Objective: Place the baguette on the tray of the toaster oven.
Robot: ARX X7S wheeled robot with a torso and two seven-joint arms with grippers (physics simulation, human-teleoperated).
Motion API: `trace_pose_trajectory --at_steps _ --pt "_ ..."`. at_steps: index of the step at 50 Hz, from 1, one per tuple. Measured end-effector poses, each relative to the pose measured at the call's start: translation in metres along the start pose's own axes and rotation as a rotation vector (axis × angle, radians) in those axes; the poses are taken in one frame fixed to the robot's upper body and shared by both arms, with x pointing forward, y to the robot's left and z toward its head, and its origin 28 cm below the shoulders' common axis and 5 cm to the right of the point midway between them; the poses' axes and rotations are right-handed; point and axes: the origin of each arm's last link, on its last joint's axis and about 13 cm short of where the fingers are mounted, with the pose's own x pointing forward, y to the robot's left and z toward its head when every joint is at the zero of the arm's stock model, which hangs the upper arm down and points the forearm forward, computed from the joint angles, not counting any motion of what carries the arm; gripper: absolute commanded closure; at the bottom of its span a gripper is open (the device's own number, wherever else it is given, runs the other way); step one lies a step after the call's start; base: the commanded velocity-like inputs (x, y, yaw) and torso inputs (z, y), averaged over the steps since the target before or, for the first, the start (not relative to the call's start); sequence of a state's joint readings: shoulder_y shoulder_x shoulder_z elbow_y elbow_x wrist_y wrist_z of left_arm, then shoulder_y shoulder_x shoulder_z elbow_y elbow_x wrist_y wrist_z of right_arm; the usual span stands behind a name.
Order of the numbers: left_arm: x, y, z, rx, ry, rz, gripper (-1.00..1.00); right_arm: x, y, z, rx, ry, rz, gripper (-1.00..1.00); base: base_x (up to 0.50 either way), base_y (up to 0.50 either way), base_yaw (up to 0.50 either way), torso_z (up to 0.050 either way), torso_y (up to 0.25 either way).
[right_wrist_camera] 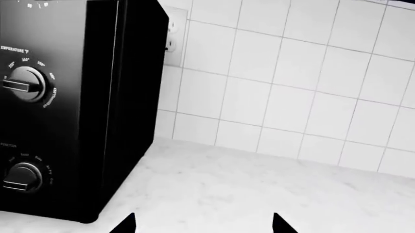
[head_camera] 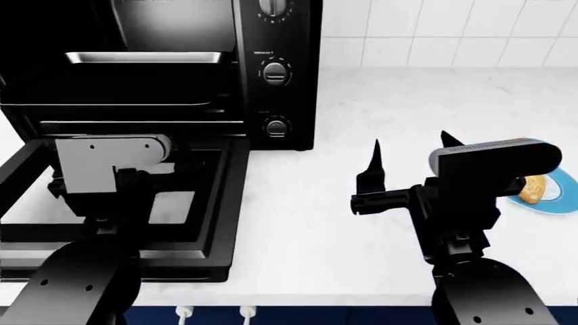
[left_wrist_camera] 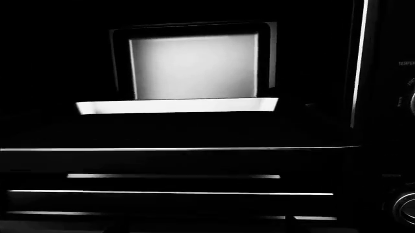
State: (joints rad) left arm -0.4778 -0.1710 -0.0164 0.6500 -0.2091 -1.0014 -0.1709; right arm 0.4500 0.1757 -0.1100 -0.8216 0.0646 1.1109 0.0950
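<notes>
The black toaster oven (head_camera: 271, 68) stands at the back left with its glass door (head_camera: 203, 223) dropped open onto the counter. The silver tray (head_camera: 145, 57) sits in the cavity; its front rim also shows in the left wrist view (left_wrist_camera: 175, 105). My left gripper (head_camera: 113, 152) hovers over the open door, facing the cavity; its fingers are lost against the black oven. My right gripper (head_camera: 411, 145) is open and empty above the counter, its fingertips (right_wrist_camera: 126, 225) wide apart. The baguette (head_camera: 534, 189) lies on a blue plate (head_camera: 564, 193) at the far right, partly hidden behind my right wrist.
The oven's knob column (head_camera: 275, 71) faces me, and two knobs (right_wrist_camera: 26, 83) show in the right wrist view. A white tiled wall (right_wrist_camera: 292, 87) with an outlet (right_wrist_camera: 172, 34) backs the white marble counter (head_camera: 361, 230). The counter's front edge runs below my arms.
</notes>
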Motion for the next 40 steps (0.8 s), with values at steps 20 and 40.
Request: trace_pose_trajectory --at_steps 20,40 --pt "-0.001 0.0 0.0 -0.004 -0.001 0.002 -1.0 0.002 -0.008 0.005 0.011 0.027 -0.025 -1.0 0.0 0.0 0.0 0.0 0.0" --pt "0.001 0.001 -0.001 -0.009 -0.005 -0.002 -1.0 0.013 -0.059 0.032 0.137 0.088 -0.179 -1.0 0.0 0.0 0.0 0.0 0.0"
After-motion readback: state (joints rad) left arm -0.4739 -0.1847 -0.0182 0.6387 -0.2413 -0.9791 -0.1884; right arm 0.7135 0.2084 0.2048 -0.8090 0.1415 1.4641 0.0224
